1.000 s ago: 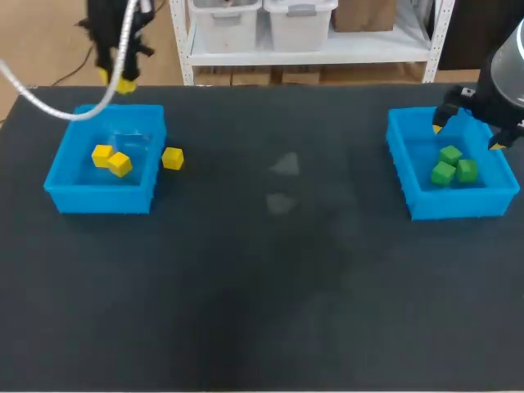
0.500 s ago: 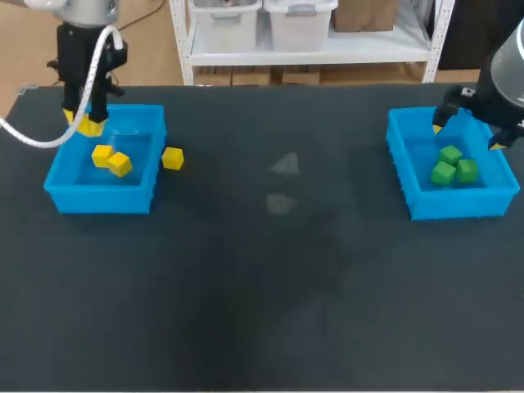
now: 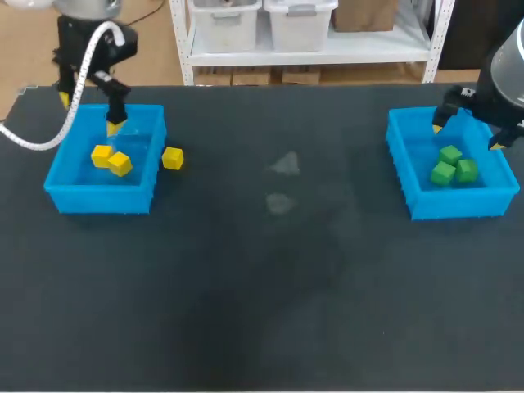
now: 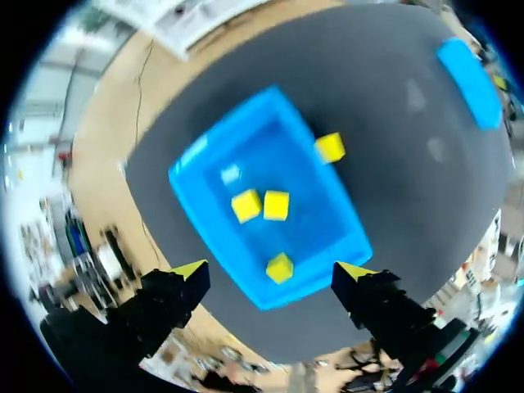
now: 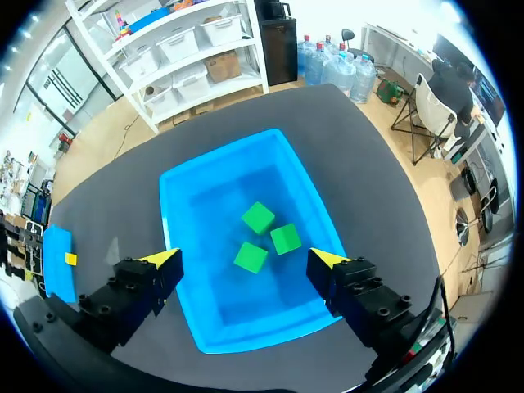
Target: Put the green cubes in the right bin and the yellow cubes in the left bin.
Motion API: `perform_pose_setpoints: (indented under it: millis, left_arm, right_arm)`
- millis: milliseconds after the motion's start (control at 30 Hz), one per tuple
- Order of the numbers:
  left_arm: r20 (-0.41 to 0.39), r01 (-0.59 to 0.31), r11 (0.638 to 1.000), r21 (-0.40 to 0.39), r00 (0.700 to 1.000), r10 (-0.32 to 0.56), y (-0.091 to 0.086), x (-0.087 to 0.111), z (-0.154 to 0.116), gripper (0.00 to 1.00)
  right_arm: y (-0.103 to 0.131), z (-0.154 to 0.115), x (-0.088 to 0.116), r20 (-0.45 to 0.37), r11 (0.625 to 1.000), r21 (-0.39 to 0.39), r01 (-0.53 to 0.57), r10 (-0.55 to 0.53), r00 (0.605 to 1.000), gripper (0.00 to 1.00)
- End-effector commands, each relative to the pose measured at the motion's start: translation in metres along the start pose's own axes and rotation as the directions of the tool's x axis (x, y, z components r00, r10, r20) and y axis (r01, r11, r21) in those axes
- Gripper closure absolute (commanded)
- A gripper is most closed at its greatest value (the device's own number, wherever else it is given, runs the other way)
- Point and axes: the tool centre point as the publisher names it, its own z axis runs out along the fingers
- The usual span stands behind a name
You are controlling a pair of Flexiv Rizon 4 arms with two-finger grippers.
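Dark desk [image 3: 270,286] carries a blue plastic left bin [image 3: 57,195] with three small yellow cubes [image 4: 276,205], one unseen in the head view beside the open, empty left pincer [image 3: 88,113]; right pincer [image 5: 244,259] equally open.

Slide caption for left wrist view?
Open left gripper above the left bin: three yellow cubes inside, fourth cube outside.

Four yellow cubes [image 4: 276,205], three green cubes [image 5: 259,218] (two bins [image 3: 98,199]).

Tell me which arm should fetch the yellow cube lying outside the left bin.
Left. The left gripper hangs open above the left bin, beside the stray yellow cube; the right gripper is far across the table.
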Motion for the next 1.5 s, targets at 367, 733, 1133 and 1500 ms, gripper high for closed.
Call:
perform_pose_setpoints:
  millis: [367,733,1133,1500]
  left_arm:
    - [0.254,-0.494,0.815,-0.303,0.782,0.569,-0.044,-0.086,-0.042,0.0]
    - [0.281,-0.511,0.82,-0.259,0.772,0.57,-0.045,-0.101,-0.045,0.0]
    - [0.242,-0.598,0.725,-0.342,0.689,0.683,-0.045,-0.097,-0.03,0.0]
    - [0.183,-0.756,0.58,-0.304,0.551,0.814,-0.034,-0.108,-0.012,0.0]
  right_arm:
    - [-0.001,-0.001,0.002,0.007,1.0,0.0,-0.001,0.001,1.0,0.0]
    - [-0.001,-0.001,0.002,0.007,1.0,0.0,-0.001,0.001,1.0,0.0]
    - [-0.001,-0.001,0.002,0.007,1.0,0.0,-0.001,0.001,1.0,0.0]
    - [-0.001,-0.001,0.002,0.007,1.0,0.0,-0.001,0.001,1.0,0.0]
